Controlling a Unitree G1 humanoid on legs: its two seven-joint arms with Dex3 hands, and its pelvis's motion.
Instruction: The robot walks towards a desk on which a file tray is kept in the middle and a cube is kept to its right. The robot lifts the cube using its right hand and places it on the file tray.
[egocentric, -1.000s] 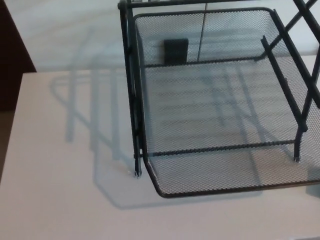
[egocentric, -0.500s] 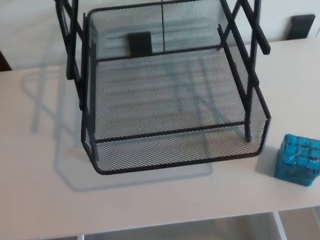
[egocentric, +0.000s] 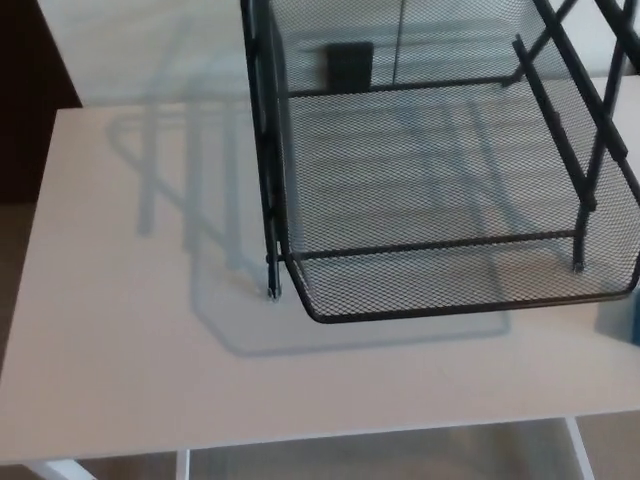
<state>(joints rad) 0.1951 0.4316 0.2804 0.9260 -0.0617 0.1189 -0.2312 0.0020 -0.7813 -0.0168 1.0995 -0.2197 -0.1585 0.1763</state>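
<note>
A black wire-mesh file tray (egocentric: 300, 285) stands on the white desk (egocentric: 120, 330), filling the upper right of the head view. Its bottom shelf is bare mesh. At the far right edge, just past the tray's front corner, a thin sliver of the blue cube (egocentric: 635, 322) shows; the rest of it is cut off by the picture's edge. Neither of my hands shows anywhere in the picture.
The desk's left edge meets a dark brown surface (egocentric: 25, 110) at the left. Its front edge runs along the bottom, with a white frame leg (egocentric: 580, 455) below. A small dark block (egocentric: 350, 65) shows through the tray's back mesh.
The whole picture has swung back to the left since half a second ago, so the camera has moved. The cube, then fully visible at right, is now almost out of frame.
</note>
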